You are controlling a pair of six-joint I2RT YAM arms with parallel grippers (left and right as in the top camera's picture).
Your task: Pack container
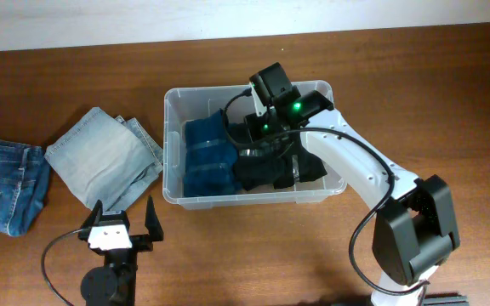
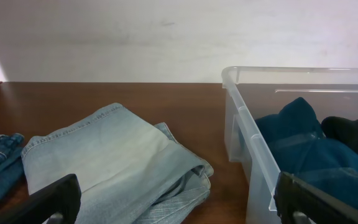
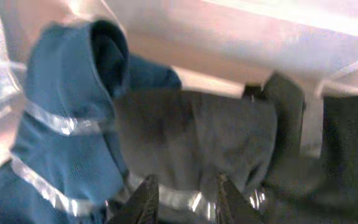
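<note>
The clear container (image 1: 170, 149) sits at the centre of the overhead view, holding a blue garment (image 1: 207, 157) and a black garment (image 1: 270, 170). The right gripper (image 3: 185, 194) is over the black garment with its fingers narrowly apart, and I cannot tell if it is pinching. At lower left, the left gripper (image 1: 122, 214) stands wide and empty near the folded light denim (image 1: 105, 157)

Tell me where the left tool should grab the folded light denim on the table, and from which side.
Probably the stacked edge nearest the container, coming straight down from above. The light denim lies flat and folded, its layers piled along that side, so a top-down pinch there should catch them all together. The left tool is open, on the robot's side of it.
</note>
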